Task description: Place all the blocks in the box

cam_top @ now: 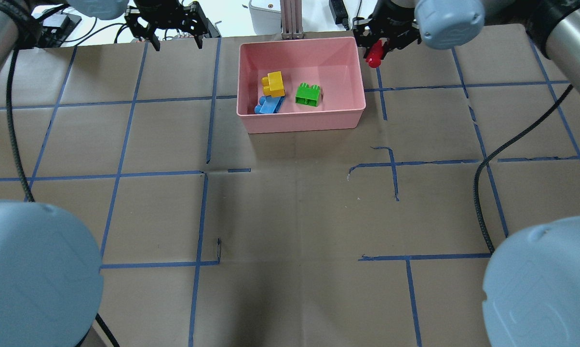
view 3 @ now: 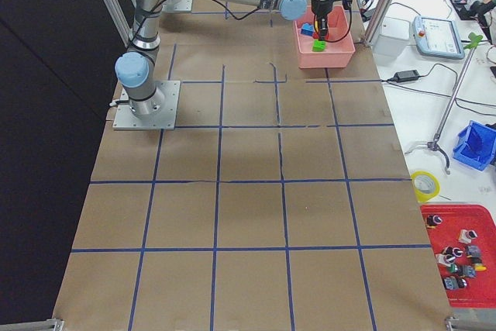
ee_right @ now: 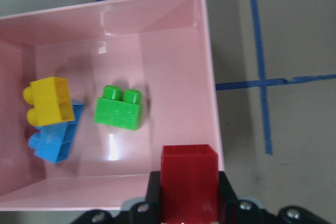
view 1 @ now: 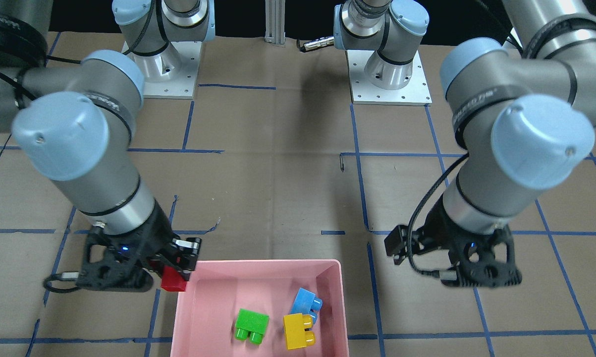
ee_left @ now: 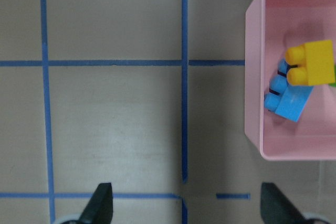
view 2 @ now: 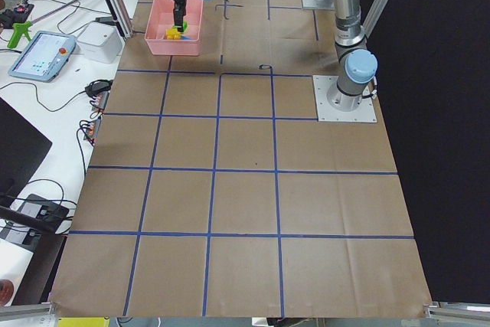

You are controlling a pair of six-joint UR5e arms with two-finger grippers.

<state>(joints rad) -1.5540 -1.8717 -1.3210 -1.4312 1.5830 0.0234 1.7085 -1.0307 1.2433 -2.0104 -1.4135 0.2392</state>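
Since the green brick (ee_right: 118, 111), the yellow brick (ee_right: 50, 100) and the light-blue brick (ee_right: 55, 140) already lie in the box (cam_top: 299, 129), only the red brick (cam_top: 374, 56) is left. I read this as the last carry, right before the drop.

Status: the right pincer (view 1: 177, 270) is clamped on the red brick, one finger on each side, with the brick hanging below the fingertips. It sits at the box's end on the robot's right side. The overhead view puts the brick just outside the rim. The right wrist view puts it over the rim line itself. Either way it is not cleanly over the box floor. Can't tell how high it hangs above the rim.

The left pincer (cam_top: 176, 43) is spread apart and holds nothing, hovering over the bench (cam_top: 290, 217) well apart from the box's other end. No part in this step, I'd say.

Inside the box, yellow overlaps light-blue, touching, and looks to rest partly on it. Green lies apart from both, nearer the red's end.

Next move, my call: shift the right pincer inward across the rim until the whole brick is over pink floor, then part the fingers. The floor between green and that end wall looks roomy enough. Released where it is, the brick could clip the rim and drop to the bench outside.
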